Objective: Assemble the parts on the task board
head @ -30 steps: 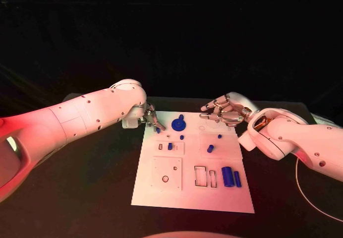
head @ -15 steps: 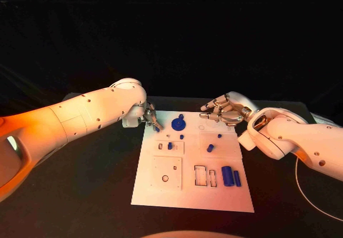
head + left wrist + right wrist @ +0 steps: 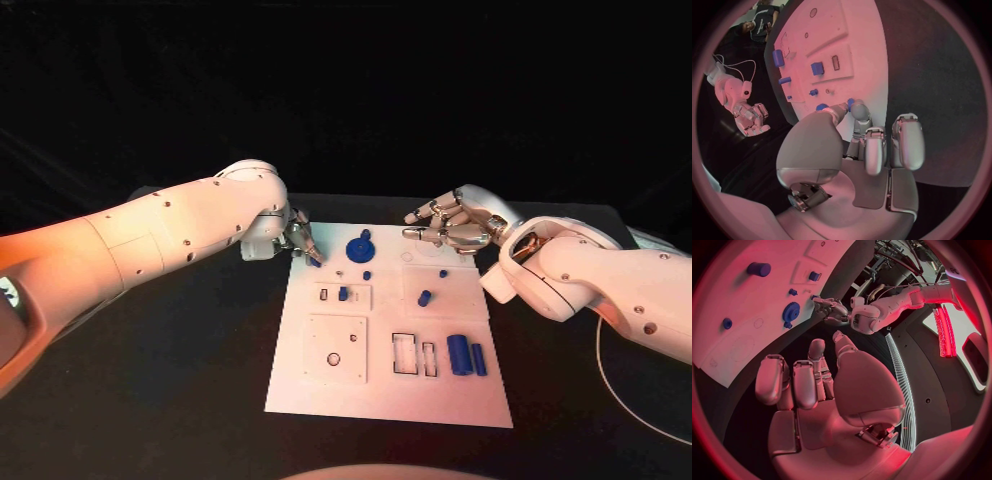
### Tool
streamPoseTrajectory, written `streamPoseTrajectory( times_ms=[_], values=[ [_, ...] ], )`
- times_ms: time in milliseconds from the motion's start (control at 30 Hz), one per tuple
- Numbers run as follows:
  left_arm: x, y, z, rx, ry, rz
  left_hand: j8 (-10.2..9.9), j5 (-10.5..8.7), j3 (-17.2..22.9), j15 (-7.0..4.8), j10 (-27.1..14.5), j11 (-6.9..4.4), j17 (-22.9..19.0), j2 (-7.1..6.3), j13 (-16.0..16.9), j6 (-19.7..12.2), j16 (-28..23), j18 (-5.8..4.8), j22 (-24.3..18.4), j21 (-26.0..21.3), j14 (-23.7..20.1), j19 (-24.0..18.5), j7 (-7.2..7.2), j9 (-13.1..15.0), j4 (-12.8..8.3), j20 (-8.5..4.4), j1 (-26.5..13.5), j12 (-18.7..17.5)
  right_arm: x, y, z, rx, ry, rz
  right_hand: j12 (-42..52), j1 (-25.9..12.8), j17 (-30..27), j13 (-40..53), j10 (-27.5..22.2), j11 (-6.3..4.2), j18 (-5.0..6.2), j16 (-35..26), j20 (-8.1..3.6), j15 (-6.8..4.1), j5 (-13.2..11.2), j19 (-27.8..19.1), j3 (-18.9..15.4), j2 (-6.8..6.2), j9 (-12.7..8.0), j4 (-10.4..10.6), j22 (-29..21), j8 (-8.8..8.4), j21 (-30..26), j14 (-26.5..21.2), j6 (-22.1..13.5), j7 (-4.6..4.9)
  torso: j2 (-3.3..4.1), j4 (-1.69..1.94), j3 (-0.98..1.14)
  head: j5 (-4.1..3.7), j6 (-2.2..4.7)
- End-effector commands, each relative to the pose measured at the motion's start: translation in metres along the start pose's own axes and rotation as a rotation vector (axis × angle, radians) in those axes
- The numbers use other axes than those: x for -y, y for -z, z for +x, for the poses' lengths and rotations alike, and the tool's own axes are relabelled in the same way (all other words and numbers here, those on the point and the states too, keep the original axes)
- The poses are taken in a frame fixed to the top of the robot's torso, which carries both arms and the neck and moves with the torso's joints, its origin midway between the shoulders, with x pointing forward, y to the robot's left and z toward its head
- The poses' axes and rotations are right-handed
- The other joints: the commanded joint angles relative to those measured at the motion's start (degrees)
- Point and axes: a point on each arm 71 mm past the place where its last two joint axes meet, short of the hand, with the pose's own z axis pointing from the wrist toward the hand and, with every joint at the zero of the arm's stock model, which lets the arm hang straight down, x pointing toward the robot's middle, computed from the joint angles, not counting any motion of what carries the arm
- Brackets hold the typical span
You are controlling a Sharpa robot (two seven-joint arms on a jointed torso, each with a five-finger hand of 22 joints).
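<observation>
Fingers of the left hand pinch a small blue part at the far left corner of the task board. Right hand hovers over the board's far right corner, fingers loosely curled and apart, holding nothing. Other blue parts lie on the board, on the black table.

No legible text, label, brand, number or sign appears in any view. The task board carries only outlined recesses and holes, without readable markings.
</observation>
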Motion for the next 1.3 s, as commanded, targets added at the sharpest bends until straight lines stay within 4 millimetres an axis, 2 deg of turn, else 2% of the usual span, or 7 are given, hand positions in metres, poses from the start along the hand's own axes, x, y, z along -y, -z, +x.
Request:
streamPoseTrajectory(
  times_ms=[33, 200, 333, 667, 1300],
  values=[
    [0.005, 0.006, 0.003, 0.013, 0.064, 0.079, 0.4, 0.92, 9.7, 0.21, 0.8, -0.21, 15.1, -0.53, 0.4, 0.3, 0.2, 0.25, 6.8, 0.5, 6.0, 2.7, -0.06, 0.0, -9.1, 0.22, -0.9, 0.7, 0.000, 0.000, 0.002, -0.018, 0.005, -0.004, -0.1, 0.4, -0.1, -0.1, -0.5, -0.06, 0.41, -0.3, 0.14, -0.08, 0.3, -0.3, -0.3, 0.30, 0.0, 0.0, -0.1, 0.35, -0.4, 2.4, 0.4, -0.10, 0.00, 0.07, 0.00, 0.01, 0.05],
    [0.005, 0.018, 0.014, 0.040, 0.091, 0.142, 0.8, 2.85, 11.3, 0.07, 1.7, -0.40, 15.1, -1.36, 0.9, 0.8, 0.2, 0.15, 7.2, 0.9, 6.0, 2.9, -0.25, 0.0, -9.9, 0.11, -2.3, 1.2, 0.000, 0.000, 0.002, -0.018, 0.005, -0.003, -0.1, 0.4, -0.1, -0.1, -0.5, -0.06, 0.41, -0.3, 0.14, -0.08, 0.3, -0.3, -0.3, 0.30, 0.0, 0.0, -0.1, 0.35, -0.4, 2.4, 0.4, -0.10, 0.00, 0.18, -0.07, -0.20, 0.09],
    [0.005, 0.024, 0.024, 0.069, 0.087, 0.182, 0.9, 3.75, 11.9, 0.01, 2.1, -0.48, 15.1, -1.63, 1.1, 1.0, 0.2, 0.06, 7.5, 1.2, 6.0, 3.0, -0.32, -0.1, -10.3, 0.05, -2.8, 1.5, 0.001, 0.001, 0.002, -0.019, 0.005, -0.002, -0.1, 0.5, -0.1, -0.1, -0.5, -0.06, 0.41, -0.3, 0.14, -0.08, 0.4, -0.3, -0.3, 0.34, 0.0, 0.0, -0.1, 0.35, -0.4, 2.4, 0.4, -0.10, -0.08, 0.22, -0.03, -0.15, 0.04],
    [0.001, 0.027, 0.049, 0.066, 0.043, 0.223, 0.9, 4.17, 12.2, -0.04, 2.5, -0.56, 15.1, -1.89, 1.7, 1.3, 0.2, -0.07, 8.0, 1.8, 6.0, 3.2, -0.42, -0.2, -10.6, 0.01, -3.2, 2.0, 0.002, 0.001, 0.002, -0.022, 0.004, 0.001, -0.1, 0.5, -0.1, -0.1, -0.5, -0.06, 0.41, -0.3, 0.14, -0.08, 0.4, -0.3, -0.3, 0.37, 0.0, 0.0, -0.1, 0.36, -0.4, 2.4, 0.4, -0.10, -0.08, 0.21, -0.05, 0.10, 0.02],
    [-0.003, 0.021, 0.063, -0.009, -0.036, 0.149, 0.9, 4.98, 12.7, -0.08, 2.9, -0.64, 15.1, -2.12, 1.9, 1.8, 0.2, -0.13, 8.2, 2.0, 6.0, 3.3, -0.50, -0.6, -11.1, -0.02, -3.8, 2.1, 0.002, 0.001, 0.002, -0.023, 0.004, 0.002, -0.1, 0.5, -0.1, -0.1, -0.5, -0.06, 0.41, -0.3, 0.14, -0.08, 0.4, -0.3, -0.3, 0.37, 0.0, 0.0, -0.1, 0.36, -0.4, 2.4, 0.4, -0.10, -0.04, 0.18, -0.02, 0.33, -0.44]
  ],
)
